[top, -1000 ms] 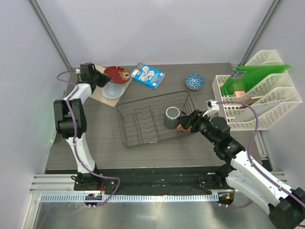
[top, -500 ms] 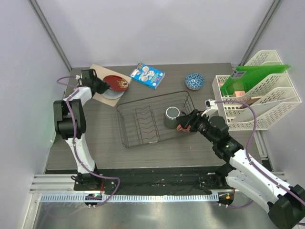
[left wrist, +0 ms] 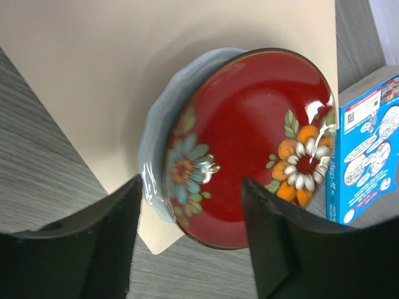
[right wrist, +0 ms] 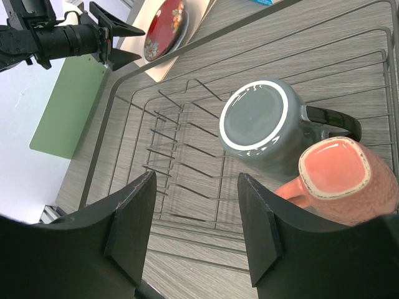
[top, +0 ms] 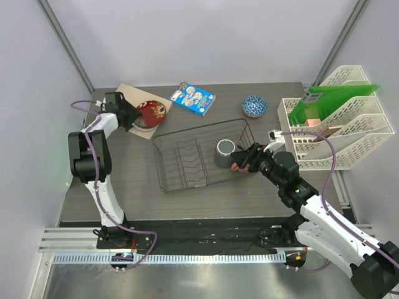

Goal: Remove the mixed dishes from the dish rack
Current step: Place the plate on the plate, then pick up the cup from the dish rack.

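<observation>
The red patterned plate lies on a pale blue dish over a tan board at the back left. My left gripper is open, and its jaws stand either side of the plate's near rim without touching it. The black wire dish rack holds a dark grey mug and a pinkish mug side by side. My right gripper hovers open over the rack beside the mugs, holding nothing. The blue-and-white bowl stands on the table behind the rack.
A blue illustrated packet lies at the back centre. A white slotted organiser with green folders fills the right side. The tan board sits under the stacked dishes, and a green mat lies left of the rack.
The left gripper brought the red plate down onto the pale dish and opened, letting it go. The right arm stayed still over the rack.
</observation>
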`<action>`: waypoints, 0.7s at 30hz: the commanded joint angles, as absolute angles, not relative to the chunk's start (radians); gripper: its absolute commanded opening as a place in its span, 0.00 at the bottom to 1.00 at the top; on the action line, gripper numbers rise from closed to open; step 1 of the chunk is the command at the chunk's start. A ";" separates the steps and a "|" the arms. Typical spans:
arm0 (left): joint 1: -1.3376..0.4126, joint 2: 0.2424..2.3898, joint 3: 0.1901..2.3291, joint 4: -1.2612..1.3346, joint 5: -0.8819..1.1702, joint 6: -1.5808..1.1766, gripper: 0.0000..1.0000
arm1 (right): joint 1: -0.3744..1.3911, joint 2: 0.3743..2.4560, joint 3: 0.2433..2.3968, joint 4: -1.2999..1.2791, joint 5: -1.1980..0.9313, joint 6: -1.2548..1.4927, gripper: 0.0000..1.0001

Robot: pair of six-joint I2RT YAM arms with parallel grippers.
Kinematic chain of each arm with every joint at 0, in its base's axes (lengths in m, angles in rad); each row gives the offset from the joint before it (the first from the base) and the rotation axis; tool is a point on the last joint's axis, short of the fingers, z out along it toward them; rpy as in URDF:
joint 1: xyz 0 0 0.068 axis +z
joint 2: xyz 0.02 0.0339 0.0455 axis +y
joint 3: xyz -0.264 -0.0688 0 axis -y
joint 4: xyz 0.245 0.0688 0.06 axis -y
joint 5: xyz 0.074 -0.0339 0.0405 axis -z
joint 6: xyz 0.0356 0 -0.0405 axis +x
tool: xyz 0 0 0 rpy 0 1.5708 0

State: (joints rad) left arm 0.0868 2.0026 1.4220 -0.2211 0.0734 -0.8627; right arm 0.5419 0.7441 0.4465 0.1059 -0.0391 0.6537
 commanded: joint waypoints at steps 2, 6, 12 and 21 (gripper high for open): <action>0.092 1.936 1.430 -0.239 0.041 -0.830 0.68 | 0.545 0.727 0.443 0.156 -0.035 0.657 0.60; 0.092 1.899 1.460 -0.241 0.055 -0.831 0.75 | 0.545 0.718 0.440 0.152 -0.032 0.658 0.60; 0.060 1.790 1.546 -0.241 0.040 -0.815 0.81 | 0.543 0.719 0.462 0.135 -0.011 0.640 0.60; -0.314 1.539 1.563 -0.246 -0.386 -0.487 0.89 | 0.545 0.762 0.541 0.057 0.092 0.575 0.60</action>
